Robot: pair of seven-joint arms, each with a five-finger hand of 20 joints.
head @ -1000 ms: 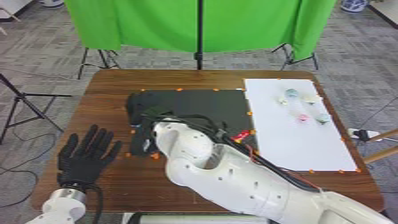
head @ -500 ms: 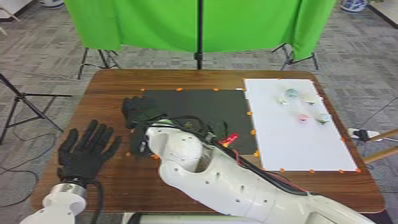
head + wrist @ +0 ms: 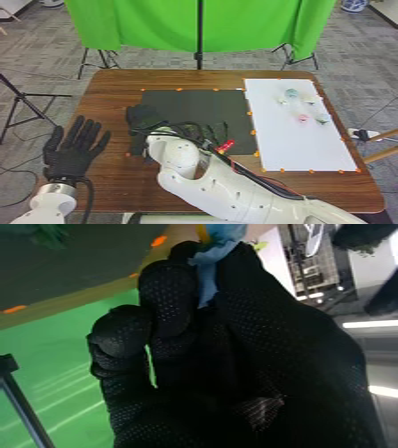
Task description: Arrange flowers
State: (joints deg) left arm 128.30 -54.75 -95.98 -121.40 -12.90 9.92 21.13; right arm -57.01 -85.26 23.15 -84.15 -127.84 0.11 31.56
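Head view, left hand: over the near-left part of the brown table, left hand spread wide, fingers straight and pointing away from the robot.
Head view, right hand: right arm slants in across the table; right hand is over the left edge of the black mat. Grip hard to make out from here.
Head view, flowers: small, pale, loosely grouped on the far half of the white sheet. Pale blue flower farthest; white flower and small whitish flower nearer; then pink flower, with greenish flower just beside it, on its right.
Head view, markers: orange markers along the edges of mat and sheet.
Head view, backdrop: green curtain beyond the table, black pole in front of it.
Right wrist view, grip: right hand closed in, a blue, crumpled piece pinched between thumb and fingers; a yellow bit against it. Cannot tell whether it is petal or wrapping.
Right wrist view, greenery: leafy green piece on the black mat, apart from the hand.
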